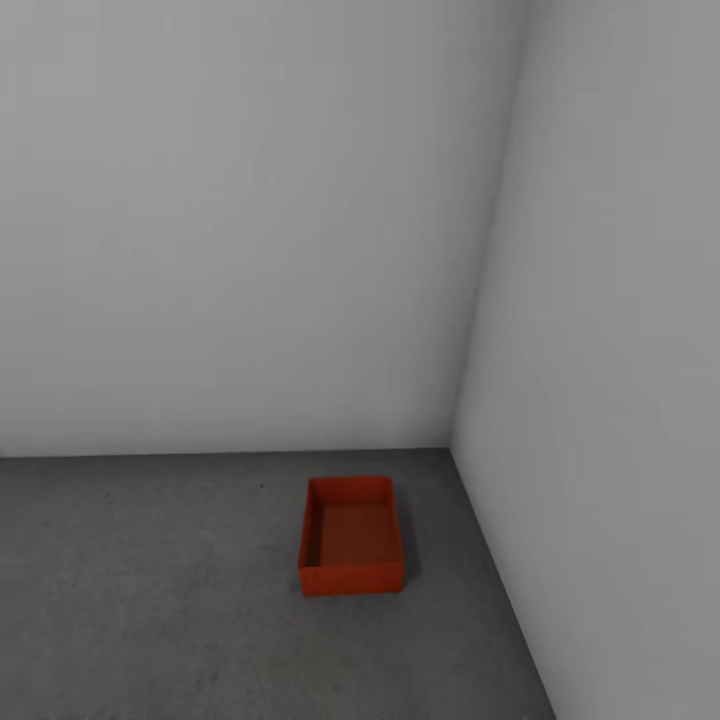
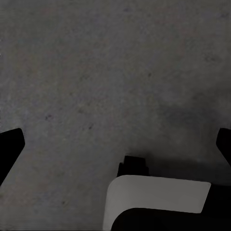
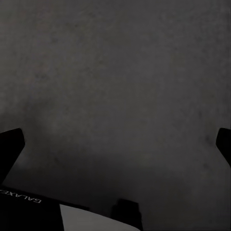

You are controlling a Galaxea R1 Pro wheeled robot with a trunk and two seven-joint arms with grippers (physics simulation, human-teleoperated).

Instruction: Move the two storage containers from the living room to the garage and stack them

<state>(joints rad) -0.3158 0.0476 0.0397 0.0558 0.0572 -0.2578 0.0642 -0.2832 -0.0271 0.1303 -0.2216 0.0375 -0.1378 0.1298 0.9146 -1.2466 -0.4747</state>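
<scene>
Facing the garage corner, I see one storage container sitting flat on the dark grey concrete floor, close to where the two white walls meet and just clear of both. That spot reads as a deliberate base position: tucked out of the way, open top up, ready to take the second bin. It is orange-red, rectangular, thin-walled and looks empty. My left gripper and right gripper hang over bare floor, fingers spread wide, holding nothing.
</scene>
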